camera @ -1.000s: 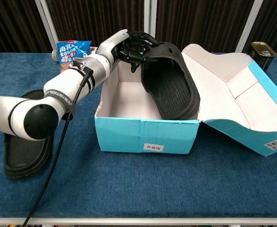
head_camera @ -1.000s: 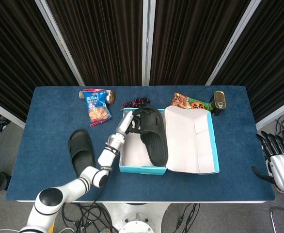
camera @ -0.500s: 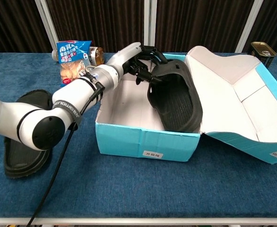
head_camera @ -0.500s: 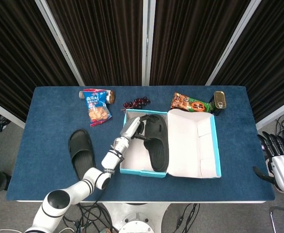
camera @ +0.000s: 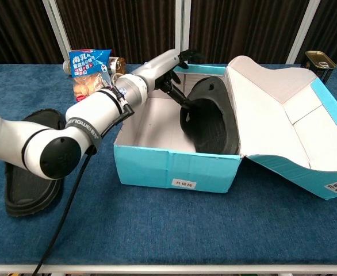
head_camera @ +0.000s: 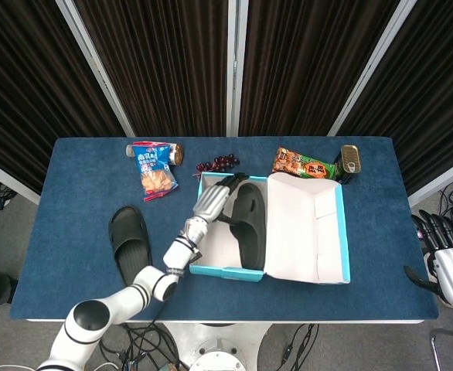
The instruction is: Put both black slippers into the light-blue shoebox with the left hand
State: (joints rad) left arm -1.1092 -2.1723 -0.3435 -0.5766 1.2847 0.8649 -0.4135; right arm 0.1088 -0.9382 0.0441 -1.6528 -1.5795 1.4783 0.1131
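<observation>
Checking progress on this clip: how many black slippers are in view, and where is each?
2. One slipper lies inside the light-blue shoebox, with the left hand at its far end. The other slipper lies on the table, left of the box. Nothing suggests more are hidden.

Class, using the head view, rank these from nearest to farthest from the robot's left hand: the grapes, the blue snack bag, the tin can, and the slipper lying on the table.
1. Grapes: just behind the left hand, beyond the box's back edge.
2. Blue snack bag: back left.
3. Slipper on the table: front left, slightly farther than the bag.
4. Tin can: far right, back edge.
</observation>
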